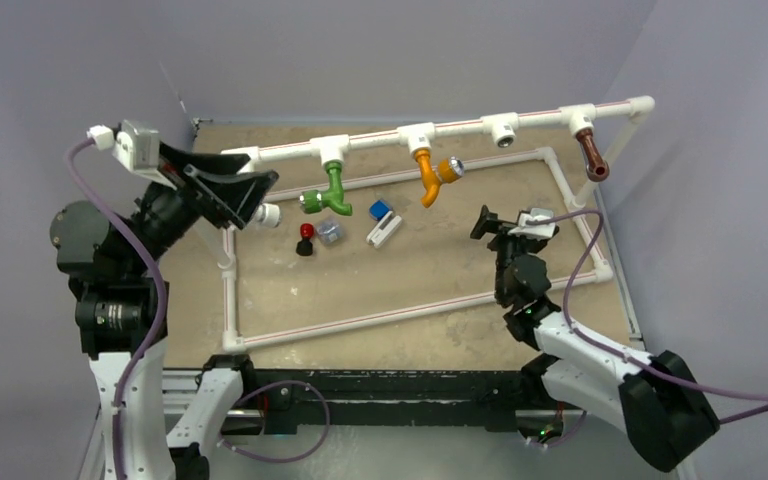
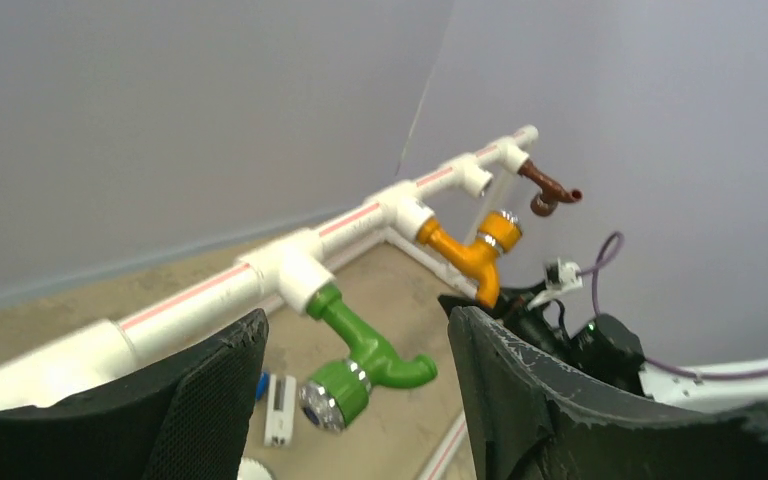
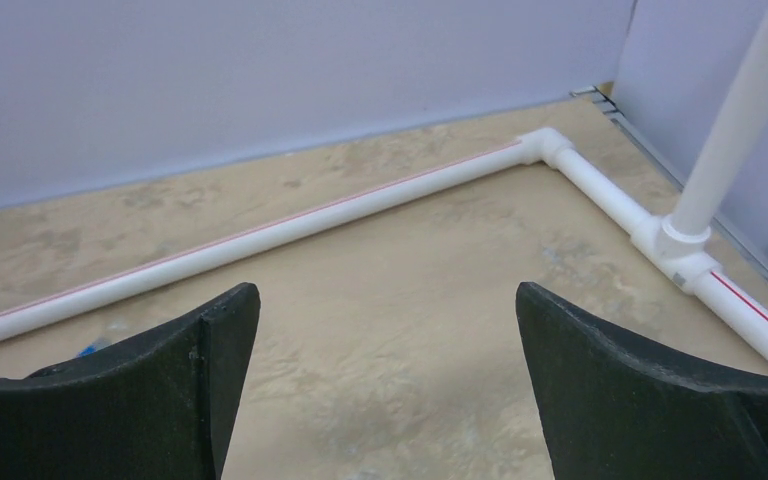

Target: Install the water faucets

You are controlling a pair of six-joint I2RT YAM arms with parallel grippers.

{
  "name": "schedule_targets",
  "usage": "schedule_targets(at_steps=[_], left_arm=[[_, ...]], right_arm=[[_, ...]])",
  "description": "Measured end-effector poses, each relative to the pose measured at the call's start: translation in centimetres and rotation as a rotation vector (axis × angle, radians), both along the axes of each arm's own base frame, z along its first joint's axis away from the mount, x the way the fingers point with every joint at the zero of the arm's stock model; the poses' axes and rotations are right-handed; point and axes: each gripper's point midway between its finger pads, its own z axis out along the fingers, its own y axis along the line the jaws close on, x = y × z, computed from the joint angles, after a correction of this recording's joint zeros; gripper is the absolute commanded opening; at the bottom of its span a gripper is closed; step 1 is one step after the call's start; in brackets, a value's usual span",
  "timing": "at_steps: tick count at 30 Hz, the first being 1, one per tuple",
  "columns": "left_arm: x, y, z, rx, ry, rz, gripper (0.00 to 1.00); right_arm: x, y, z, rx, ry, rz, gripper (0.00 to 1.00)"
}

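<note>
Four faucets hang from tees on the white pipe rail (image 1: 370, 141): a white faucet at the left end, a green faucet (image 1: 328, 192) with a silver cap, an orange faucet (image 1: 430, 176) with a silver cap, and a brown faucet (image 1: 590, 155) at the right end. The left wrist view shows the green faucet (image 2: 370, 355), the orange faucet (image 2: 465, 250) and the brown faucet (image 2: 550, 190). My left gripper (image 1: 257, 200) is open and empty, just left of the green faucet and apart from it; in its wrist view (image 2: 355, 315) the jaws frame that faucet. My right gripper (image 1: 495, 222) is open and empty above bare board (image 3: 385, 290).
One tee socket (image 1: 503, 128) between the orange and brown faucets holds nothing. On the board lie a red-and-black knob (image 1: 306, 238), a small clear piece (image 1: 329, 232) and a blue-and-white part (image 1: 383, 222). A white pipe frame (image 1: 360, 318) lies on the board.
</note>
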Motion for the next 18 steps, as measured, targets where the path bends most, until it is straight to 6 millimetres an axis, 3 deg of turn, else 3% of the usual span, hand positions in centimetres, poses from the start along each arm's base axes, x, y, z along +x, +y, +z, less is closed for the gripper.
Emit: schedule_targets(at_steps=[7, 14, 18], left_arm=[[-1.8, -1.0, -5.9, -0.006, 0.141, -0.069, 0.65], [-4.8, -2.6, -7.4, -0.005, 0.154, -0.172, 0.65], [-5.2, -3.2, -8.6, -0.008, 0.18, -0.222, 0.65]], right_arm=[[2.5, -4.2, -4.3, -0.034, 0.049, -0.089, 0.99], [4.2, -5.6, -7.1, -0.045, 0.057, -0.109, 0.99], [5.0, -6.0, -8.6, -0.073, 0.081, -0.1, 0.99]])
